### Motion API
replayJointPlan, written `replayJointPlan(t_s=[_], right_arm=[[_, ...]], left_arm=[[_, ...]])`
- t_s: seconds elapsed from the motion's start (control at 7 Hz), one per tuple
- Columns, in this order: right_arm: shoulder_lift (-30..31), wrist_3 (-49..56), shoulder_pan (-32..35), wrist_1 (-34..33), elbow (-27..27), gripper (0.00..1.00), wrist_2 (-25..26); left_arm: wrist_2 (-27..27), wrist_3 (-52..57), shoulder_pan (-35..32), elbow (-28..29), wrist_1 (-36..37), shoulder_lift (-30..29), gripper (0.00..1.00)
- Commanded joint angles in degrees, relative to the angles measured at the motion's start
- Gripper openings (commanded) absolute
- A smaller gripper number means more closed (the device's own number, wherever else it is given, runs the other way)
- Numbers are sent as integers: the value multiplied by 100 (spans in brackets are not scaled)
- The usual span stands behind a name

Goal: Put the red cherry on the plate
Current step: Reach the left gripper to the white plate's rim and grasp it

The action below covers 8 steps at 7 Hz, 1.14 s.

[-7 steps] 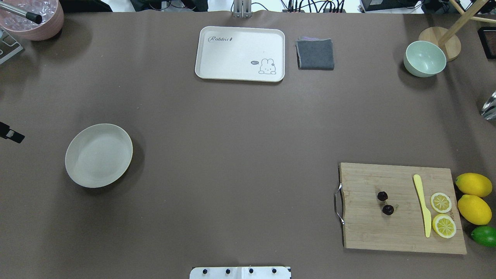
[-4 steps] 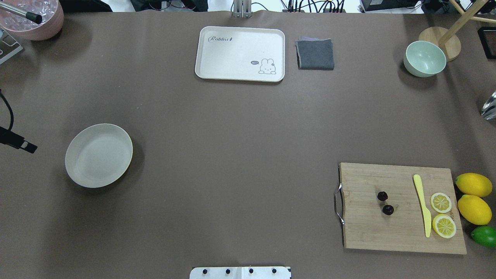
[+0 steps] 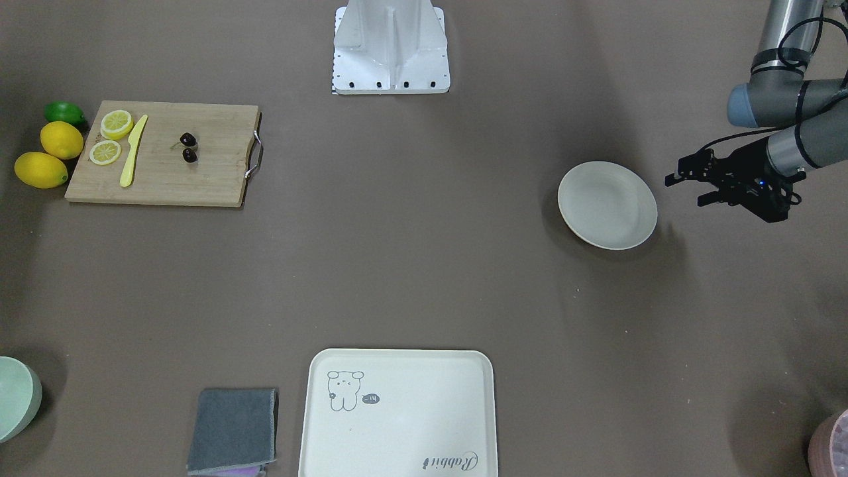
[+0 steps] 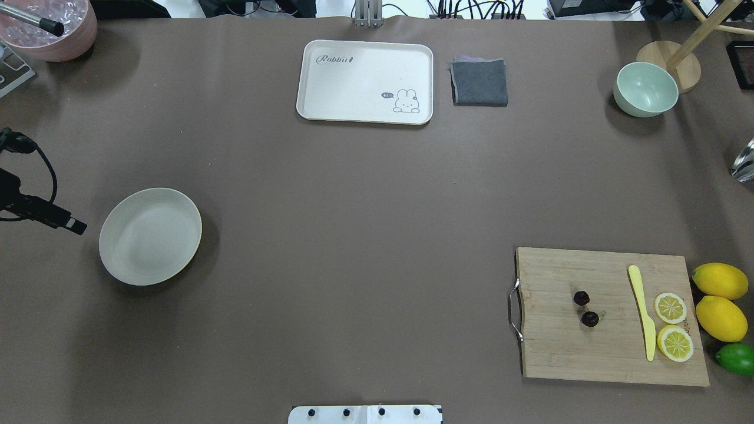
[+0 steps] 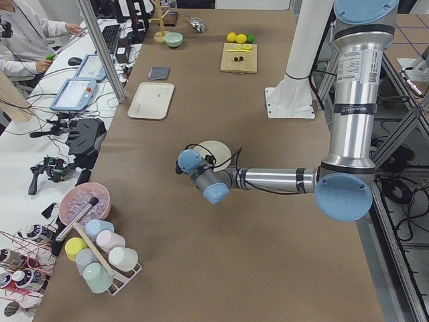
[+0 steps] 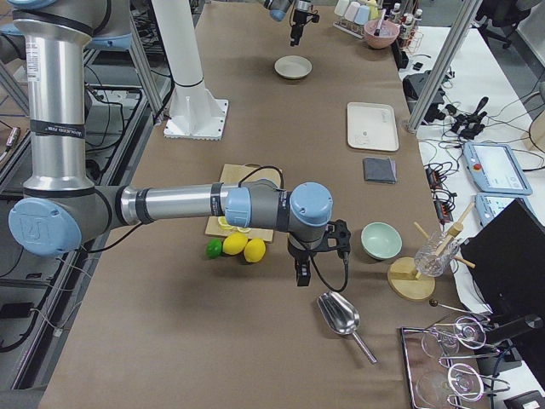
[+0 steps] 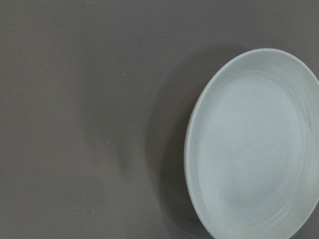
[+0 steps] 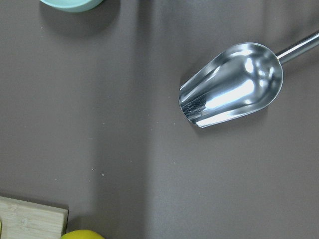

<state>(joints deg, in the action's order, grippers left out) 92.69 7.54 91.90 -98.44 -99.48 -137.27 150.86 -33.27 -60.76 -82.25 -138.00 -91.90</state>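
The red cherry [image 4: 589, 318] is a pair of small dark fruits lying on the wooden cutting board [image 4: 565, 359] at the right; in the front-facing view the red cherry [image 3: 189, 154] is at upper left. The plate [image 4: 150, 235], round and cream-white, sits bare at the left, and the left wrist view shows the plate [image 7: 254, 144] from above. My left gripper [image 3: 688, 189] hovers open and holds nothing, just outside the plate's [image 3: 607, 205] rim. My right gripper [image 6: 300, 277] hangs beyond the lemons, far from the cherry; it is open.
On the board lie a yellow knife [image 4: 642, 312] and two lemon slices [image 4: 670, 307]. Lemons [image 4: 720, 281] and a lime [image 4: 736, 358] sit beside it. A cream tray [image 4: 365, 79], grey cloth [image 4: 479, 82] and green bowl [image 4: 645, 88] line the far edge. A metal scoop [image 8: 234, 84] lies under my right wrist.
My left gripper has come in from the left edge of the overhead view, moving right towards the plate. Cherry, plate and board have not moved.
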Motion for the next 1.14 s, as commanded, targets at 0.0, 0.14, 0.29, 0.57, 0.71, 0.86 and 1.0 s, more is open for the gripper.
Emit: replayJointPlan(t_s=[0.0, 0.14, 0.29, 0.57, 0.71, 0.86, 1.0], right_arm=[[4, -7, -5, 9, 8, 100, -2], [-13, -7, -5, 9, 16, 100, 7], [-40, 2, -5, 9, 60, 100, 16], [-23, 2, -5, 9, 34, 100, 7], [-14, 2, -5, 9, 8, 100, -2], [-14, 2, 4, 9, 8, 100, 7], [-22, 2, -5, 9, 8, 100, 7]], left_arm=[[-126, -651, 116, 226, -417, -283, 98], [-440, -881, 387, 340, -725, -345, 98], [-470, -1075, 477, 376, -893, -398, 98], [-470, -1270, 478, 403, -1106, -390, 94], [-479, -1270, 486, 420, -1184, -346, 87], [-479, -1253, 487, 612, -1446, -337, 81], [-557, -1252, 530, 814, -1710, -372, 81]])
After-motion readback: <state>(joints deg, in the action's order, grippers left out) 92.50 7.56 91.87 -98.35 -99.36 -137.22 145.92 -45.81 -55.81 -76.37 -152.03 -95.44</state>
